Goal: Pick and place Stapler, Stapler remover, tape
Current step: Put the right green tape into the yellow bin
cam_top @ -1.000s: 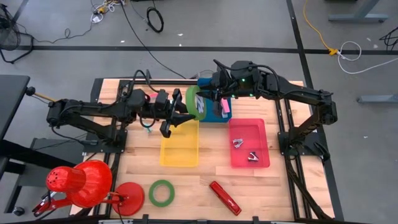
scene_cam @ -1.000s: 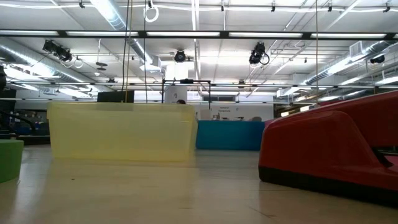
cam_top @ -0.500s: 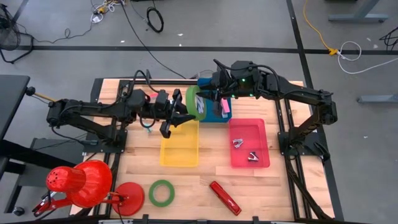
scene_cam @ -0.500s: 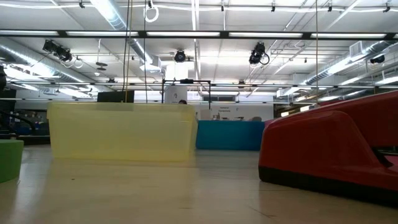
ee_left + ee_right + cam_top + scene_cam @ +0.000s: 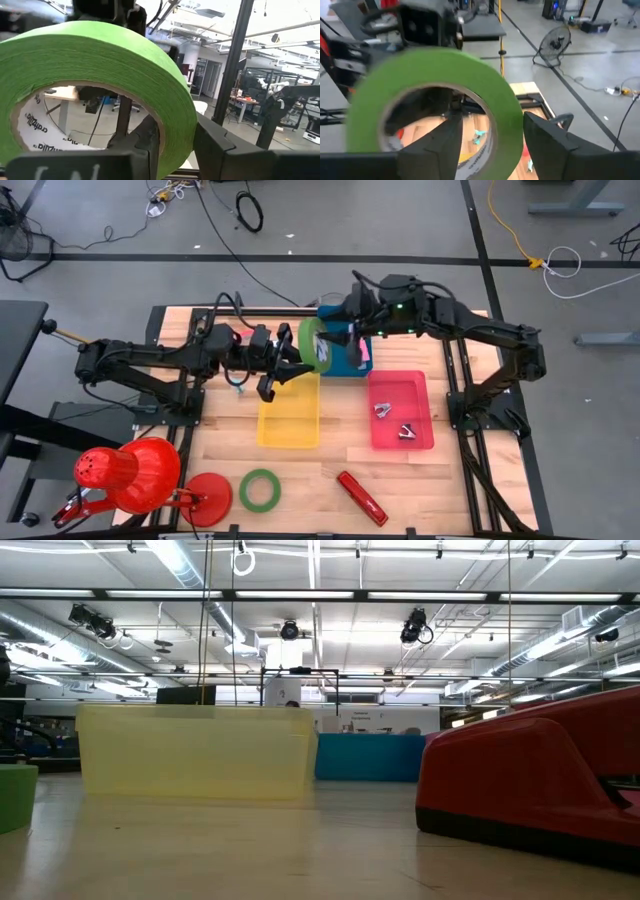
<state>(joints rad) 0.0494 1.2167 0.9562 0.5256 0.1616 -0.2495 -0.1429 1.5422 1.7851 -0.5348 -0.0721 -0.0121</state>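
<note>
My left gripper (image 5: 290, 363) is shut on a green tape roll (image 5: 312, 345), held above the far end of the yellow tray (image 5: 290, 412). My right gripper (image 5: 338, 340) is open at the roll's other side. One of its fingers (image 5: 447, 140) stands inside the ring and the other (image 5: 545, 137) outside the roll's wall (image 5: 505, 125). A second green tape roll (image 5: 260, 490) and a red stapler (image 5: 361, 498) lie flat near the table's near edge. Two staple removers (image 5: 385, 410) lie in the red tray (image 5: 420, 395). My left gripper holds the roll's wall (image 5: 175, 135) with one finger (image 5: 145, 142) inside the ring and the other (image 5: 220, 150) outside. The fingers come level from the table's left. The roll stands on edge, lifted clear of the tray. My right gripper: I cannot tell whether it touches the roll.
A blue tray (image 5: 347, 358) with a pink item stands at the far middle, under the right gripper. A red desk lamp stands at the near left corner. The low view shows the yellow tray (image 5: 195, 752), the blue tray (image 5: 370, 757) and the stapler (image 5: 530, 785).
My right arm's wrist has shifted a little toward the table's right and far edges. My left gripper and the roll have kept still.
</note>
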